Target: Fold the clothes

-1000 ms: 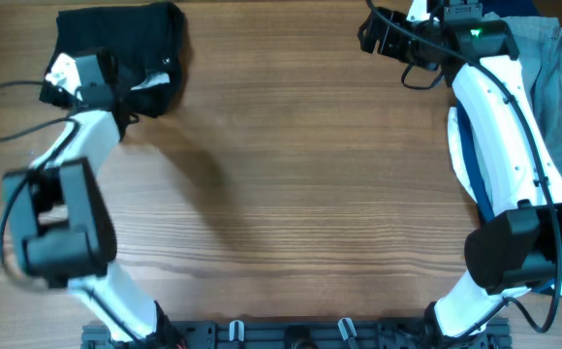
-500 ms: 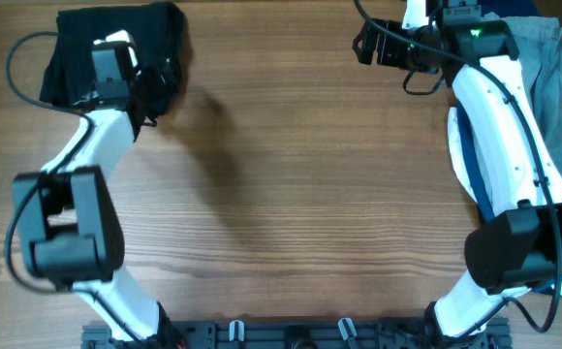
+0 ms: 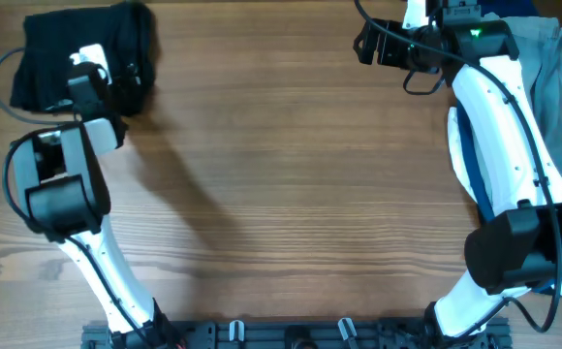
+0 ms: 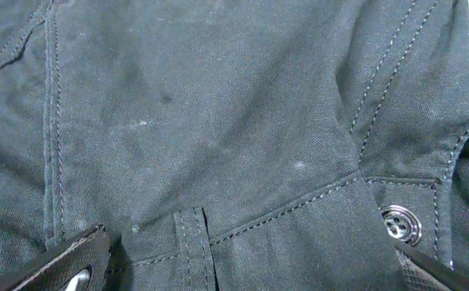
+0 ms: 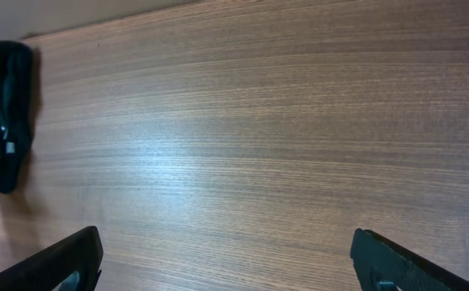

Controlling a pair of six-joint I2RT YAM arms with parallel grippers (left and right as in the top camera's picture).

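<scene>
The black shorts (image 3: 48,44) lie bunched at the table's far left corner. In the left wrist view they (image 4: 234,121) fill the frame, with a belt loop and a metal button (image 4: 399,224) showing. My left gripper (image 3: 116,78) is over their right part, its jaws (image 4: 251,267) open wide with the waistband fabric between them. My right gripper (image 3: 370,39) is open and empty above bare wood at the far right, jaws (image 5: 234,263) wide apart. The shorts also show far off in the right wrist view (image 5: 0,113).
A pile of other garments lies along the right edge: a grey piece (image 3: 543,68) at the back, with navy and white pieces (image 3: 460,145) under my right arm. The wooden table (image 3: 291,174) stretches between both arms.
My left arm has come down and turned, and the black shorts have shifted left. My right gripper turned slightly a second ago and has since held still.
</scene>
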